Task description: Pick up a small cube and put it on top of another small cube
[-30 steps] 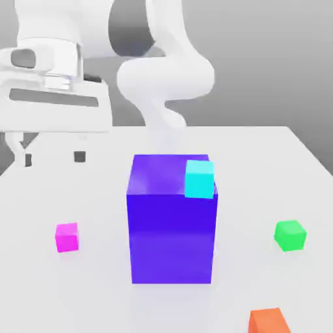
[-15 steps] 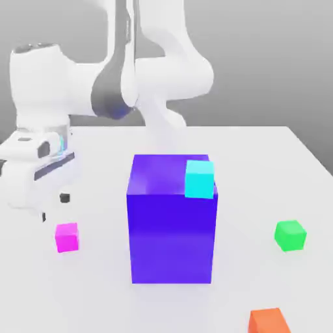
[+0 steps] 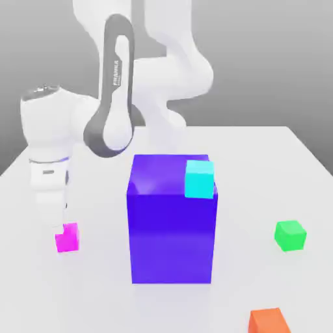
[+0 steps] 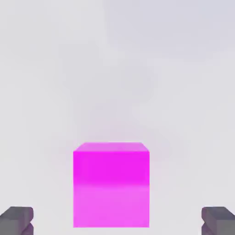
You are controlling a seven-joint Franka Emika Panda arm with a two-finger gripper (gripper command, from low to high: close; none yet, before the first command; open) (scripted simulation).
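**Open gripper poised over the pink cube, cube centred between the fingers**

The small pink cube (image 3: pixel 67 237) sits on the white table (image 3: pixel 260 169) at the lower left of the exterior view, well apart from the big blue block (image 3: pixel 172 221) at frame centre. A cyan cube (image 3: pixel 199 179) rests on the block's top, at its right front corner. A green cube (image 3: pixel 289 235) lies at the right of the frame and an orange cube (image 3: pixel 268 320) at the lower right edge.

The arm's hand hangs at the left of the exterior view with its lower end just above and slightly left of the pink cube. The gripper (image 4: pixel 117 221) is open wide and holds nothing. In the hand view, one dark fingertip (image 4: pixel 16 220) appears in the lower left corner and the other in the lower right corner; the pink cube lies between them, clear of both, with gaps of about equal width on either side.

The cube's faces run square to the line joining the fingertips, so no long axis is at issue and no wrist turn appears needed.

Judgement: the step in hand is the approach to the grasp. The coming move turns on a straight descent, the cube lying directly below the hand. Contact is not yet made.
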